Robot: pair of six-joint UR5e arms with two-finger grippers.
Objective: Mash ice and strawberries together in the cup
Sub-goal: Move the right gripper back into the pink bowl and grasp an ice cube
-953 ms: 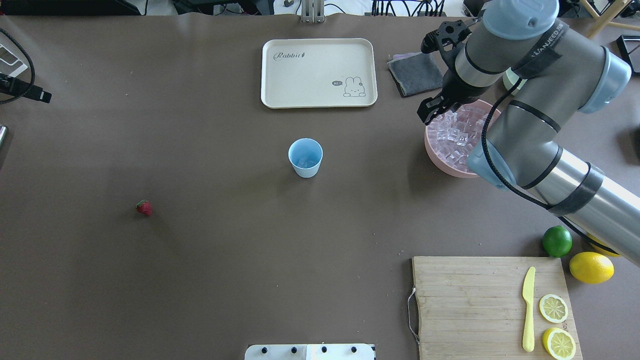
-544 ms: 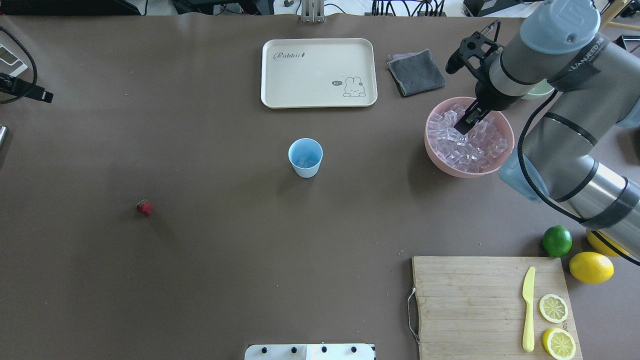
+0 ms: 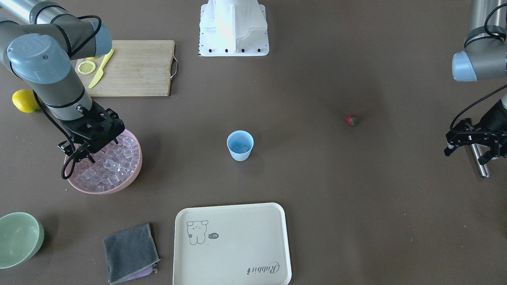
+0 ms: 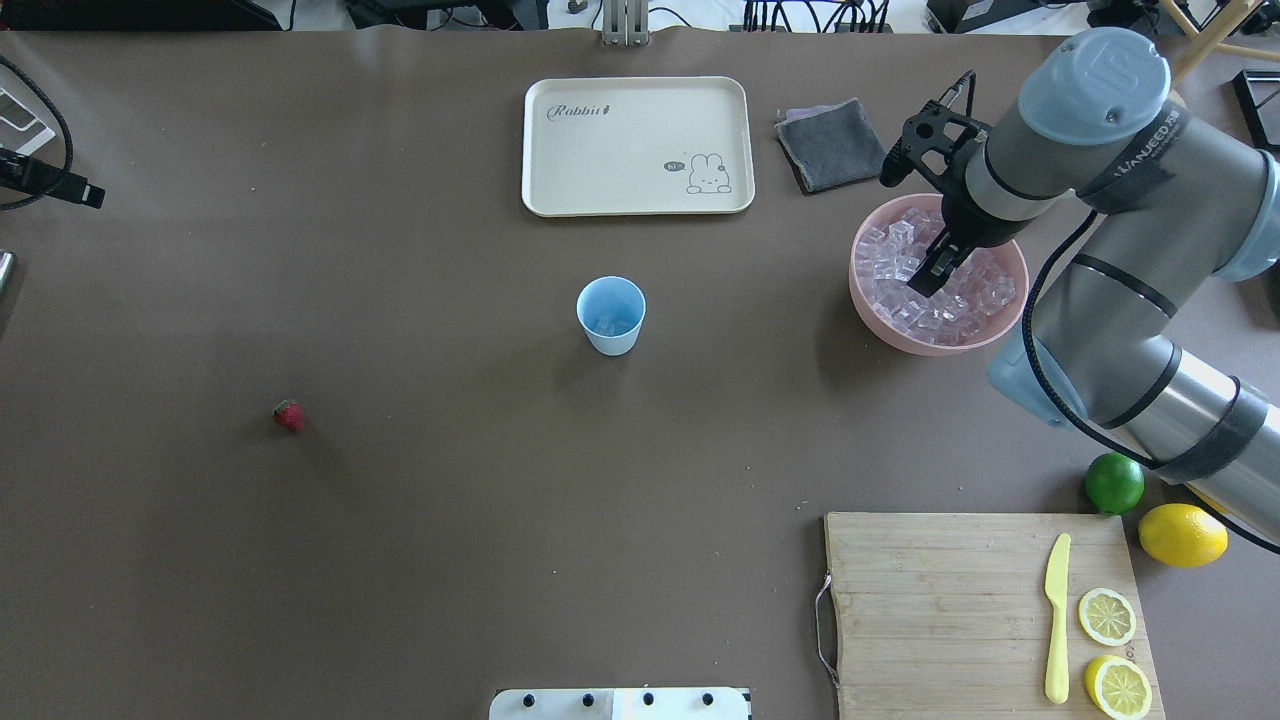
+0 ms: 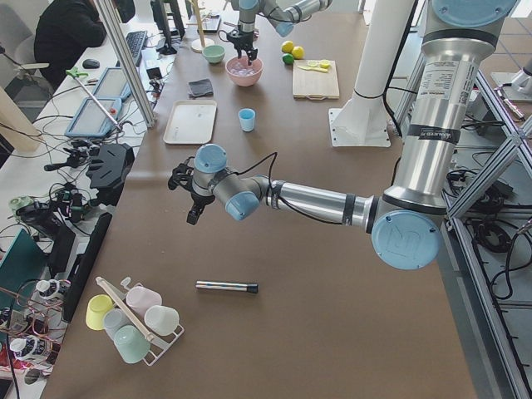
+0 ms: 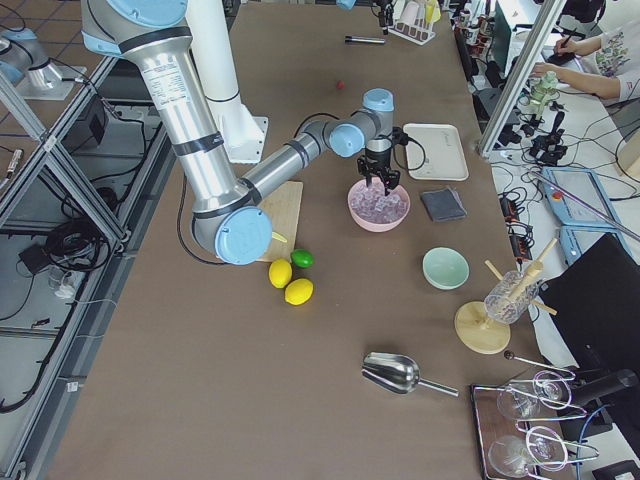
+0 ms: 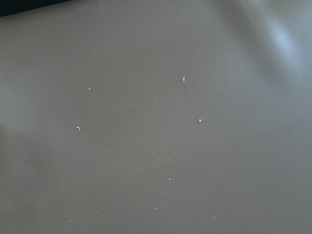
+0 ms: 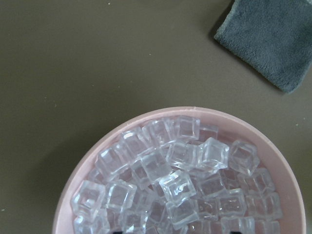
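The light blue cup (image 4: 611, 315) stands upright mid-table with a few ice cubes in its bottom. Far to its left the strawberry (image 4: 288, 415) lies alone on the brown table. A pink bowl (image 4: 880, 335) holds a heap of ice (image 4: 900, 270), which also fills the right wrist view (image 8: 175, 185). My right gripper (image 4: 935, 272) points down into the bowl's middle with its jaws open, tips above the cubes. My left gripper (image 3: 471, 152) hovers open and empty at the table's left end, far from the cup.
A metal rod (image 5: 226, 287) lies on the table near the left gripper. At the back are a cream tray (image 4: 637, 145) and a grey cloth (image 4: 832, 147). A cutting board (image 4: 930, 610) with knife and lemon slices, a lime (image 4: 1114, 482) and a lemon (image 4: 1182, 535) sit front right.
My right arm swung right, carrying the gripper from the bowl's left rim to over its middle, then down towards the ice. The cup and strawberry stayed put.
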